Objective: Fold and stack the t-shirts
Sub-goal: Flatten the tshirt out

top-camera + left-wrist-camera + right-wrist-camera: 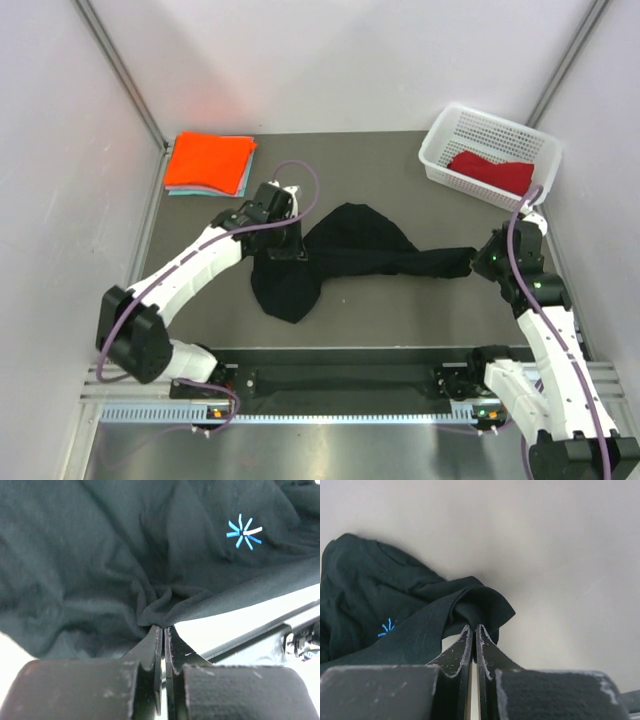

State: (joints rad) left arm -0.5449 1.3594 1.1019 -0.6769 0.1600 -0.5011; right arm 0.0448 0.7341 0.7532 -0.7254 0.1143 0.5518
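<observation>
A black t-shirt (340, 258) lies bunched across the middle of the table, stretched between both arms. My left gripper (283, 250) is shut on its left part; in the left wrist view its fingertips (163, 628) pinch a fold of the black t-shirt (100, 555), which bears a small blue star mark (243, 532). My right gripper (476, 262) is shut on the drawn-out right end; in the right wrist view the cloth (420, 615) bunches over the pinching gripper (473, 627). A folded orange t-shirt (208, 161) lies on a pale teal one (243, 182) at the back left. A dark red t-shirt (492, 171) sits in the basket.
A white plastic mesh basket (447, 135) stands at the back right corner. Pale walls close in the table on the left, back and right. A metal rail (340, 410) with the arm bases runs along the near edge.
</observation>
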